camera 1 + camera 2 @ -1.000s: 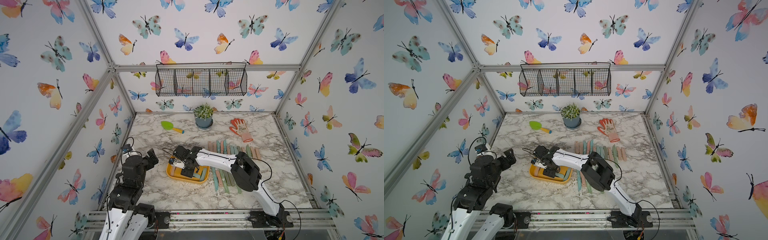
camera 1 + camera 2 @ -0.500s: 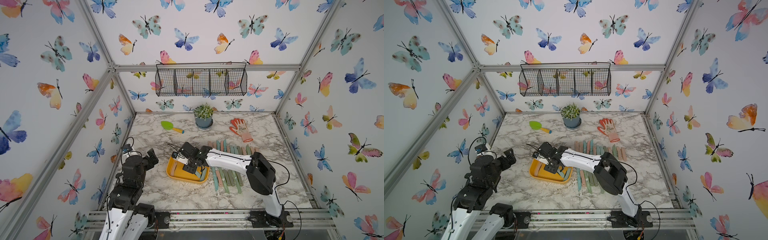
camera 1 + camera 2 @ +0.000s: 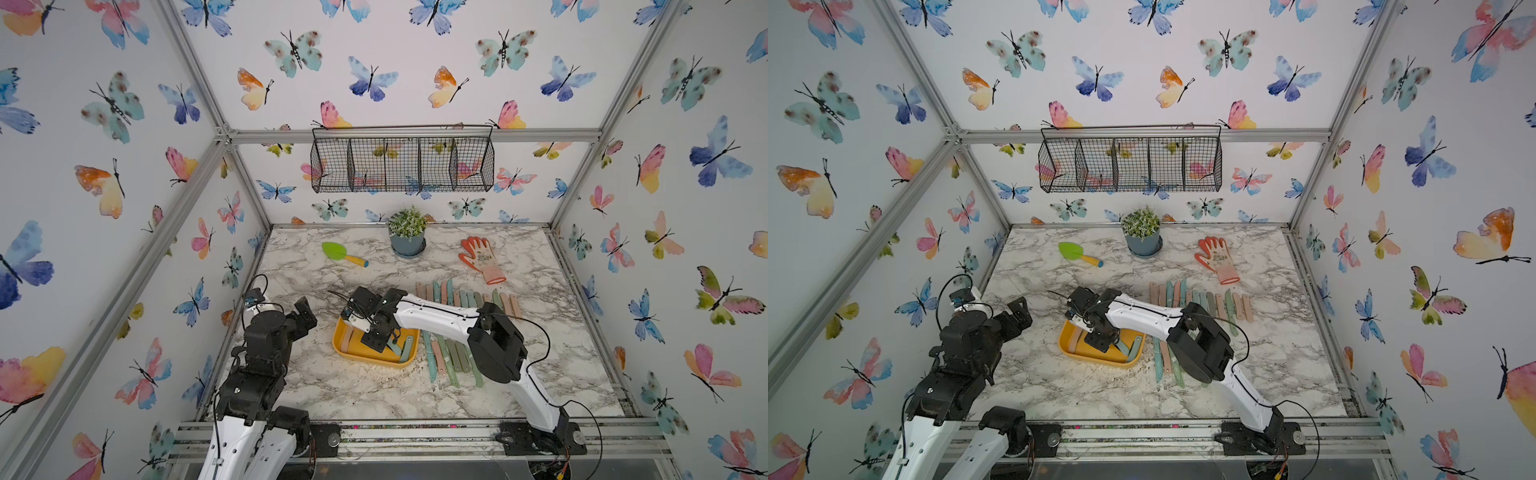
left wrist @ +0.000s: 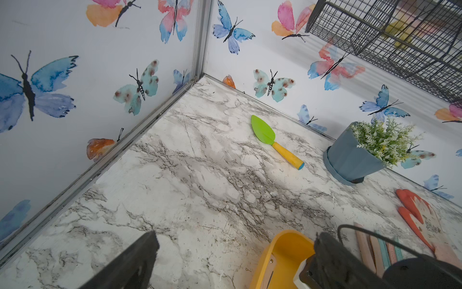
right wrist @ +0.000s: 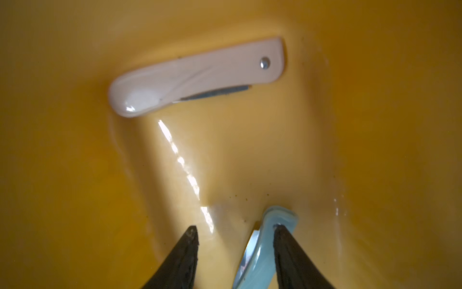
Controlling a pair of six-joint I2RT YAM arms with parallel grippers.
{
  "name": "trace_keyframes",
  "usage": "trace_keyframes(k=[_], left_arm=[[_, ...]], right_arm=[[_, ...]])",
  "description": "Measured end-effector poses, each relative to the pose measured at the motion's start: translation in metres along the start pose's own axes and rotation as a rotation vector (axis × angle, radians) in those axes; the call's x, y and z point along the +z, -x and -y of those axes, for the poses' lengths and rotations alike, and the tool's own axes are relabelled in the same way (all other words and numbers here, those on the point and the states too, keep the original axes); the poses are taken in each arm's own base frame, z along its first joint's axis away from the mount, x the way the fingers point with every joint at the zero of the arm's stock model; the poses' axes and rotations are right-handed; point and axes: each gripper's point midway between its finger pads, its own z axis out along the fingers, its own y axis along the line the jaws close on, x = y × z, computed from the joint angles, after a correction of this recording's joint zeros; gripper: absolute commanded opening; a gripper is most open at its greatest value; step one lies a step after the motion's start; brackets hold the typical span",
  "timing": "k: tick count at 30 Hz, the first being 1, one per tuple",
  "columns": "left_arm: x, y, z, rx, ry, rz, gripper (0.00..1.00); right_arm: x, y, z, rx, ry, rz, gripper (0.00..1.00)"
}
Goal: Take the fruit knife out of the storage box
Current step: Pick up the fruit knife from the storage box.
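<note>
The right gripper (image 5: 235,228) is down in the box (image 3: 361,356), jaws about half open and gripping nothing. The blue knife (image 5: 265,250) lies between them against one finger, its long axis across their closing line. In a top view the white knife (image 3: 347,338) sits at the gripper's 9 o'clock. The left arm (image 3: 270,332) stands farther off, outside the box.

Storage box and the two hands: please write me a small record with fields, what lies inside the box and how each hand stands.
storage box: yellow tub on the marble table, under the right arm
inside: pale folding knife, closed, lying flat; light blue folding knife
right hand: down in the box, jaws apart, light blue folding knife between them, touching one side
left hand: open, empty, above the table beside the box
outside: row of folding knives on the table, on the right arm's side of the box
</note>
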Motion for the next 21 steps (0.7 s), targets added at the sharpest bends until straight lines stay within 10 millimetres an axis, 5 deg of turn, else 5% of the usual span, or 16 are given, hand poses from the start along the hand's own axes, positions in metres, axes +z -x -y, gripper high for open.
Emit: trace_keyframes(k=[21], left_arm=[[0.0, 0.0, 0.0, 0.0, 0.0, 0.0, 0.99]], right_arm=[[0.0, -0.011, 0.011, 0.117, -0.067, -0.014, 0.56]])
